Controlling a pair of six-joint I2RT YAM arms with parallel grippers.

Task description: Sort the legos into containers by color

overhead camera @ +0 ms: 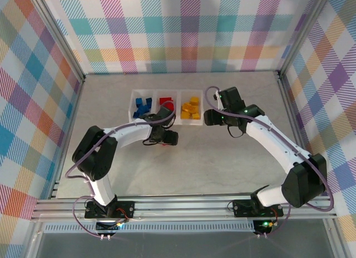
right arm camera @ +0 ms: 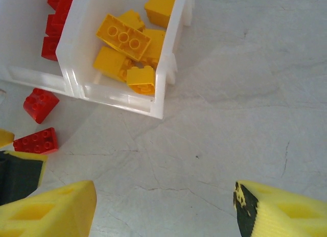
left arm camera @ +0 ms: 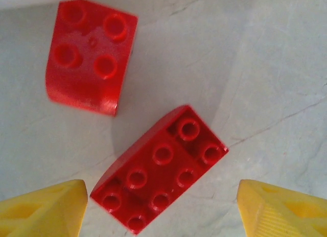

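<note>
The clear three-part tray (overhead camera: 179, 105) holds blue legos (overhead camera: 143, 106) on the left, red ones (overhead camera: 165, 100) in the middle and yellow ones (overhead camera: 191, 109) on the right. Two red legos lie on the table just in front of it: a four-stud brick (left arm camera: 92, 55) and an eight-stud brick (left arm camera: 161, 168). My left gripper (left arm camera: 161, 209) hangs open over the eight-stud brick, with a yellow finger on either side and neither touching it. My right gripper (right arm camera: 163, 209) is open above bare table, right of the yellow compartment (right arm camera: 166, 53), with nothing between its fingers.
The right wrist view also has the loose red bricks (right arm camera: 40, 104) left of the tray's near corner. Metal frame rails (overhead camera: 178, 208) run along the near edge. Checked walls (overhead camera: 183, 30) close the back and sides.
</note>
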